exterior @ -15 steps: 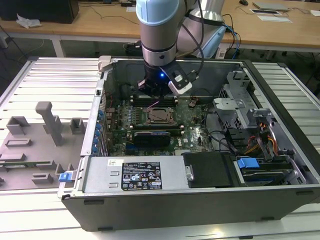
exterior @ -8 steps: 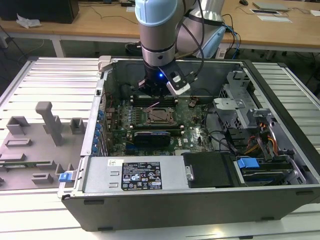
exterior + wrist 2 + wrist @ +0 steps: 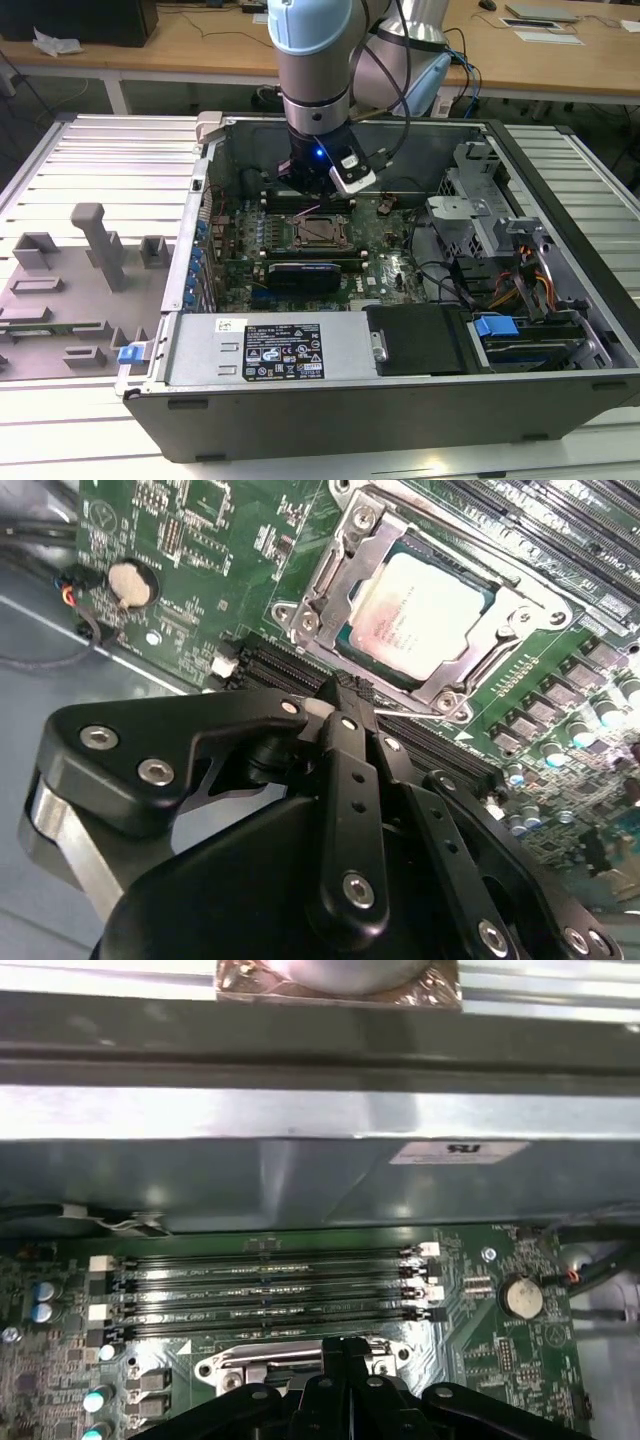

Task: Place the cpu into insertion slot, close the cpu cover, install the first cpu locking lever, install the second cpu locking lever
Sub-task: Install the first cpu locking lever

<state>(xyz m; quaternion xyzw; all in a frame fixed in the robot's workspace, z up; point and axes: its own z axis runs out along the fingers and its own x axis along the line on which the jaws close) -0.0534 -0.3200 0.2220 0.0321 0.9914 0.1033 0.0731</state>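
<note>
The cpu (image 3: 418, 608) lies flat in the insertion slot (image 3: 352, 645), its pale metal top showing through the window of the cpu cover (image 3: 318, 592), which lies down around it. In the exterior view the slot (image 3: 320, 232) sits mid-board, just in front of the arm's wrist. My gripper (image 3: 343, 694) hovers a little above the board beside one edge of the socket, fingers pressed together with nothing visibly between them. The first wrist view has the gripper (image 3: 350, 1346) over the socket's metal surround (image 3: 250, 1368), next to the memory slots. I cannot make out how the locking levers stand.
Long narrow memory slots (image 3: 268, 1285) run beside the socket. A coin battery (image 3: 132, 582) and cables lie near the case wall (image 3: 300, 1175). A black card (image 3: 305, 274) stands in front of the socket. Drive cage (image 3: 470, 225) and power supply (image 3: 270, 348) crowd the case.
</note>
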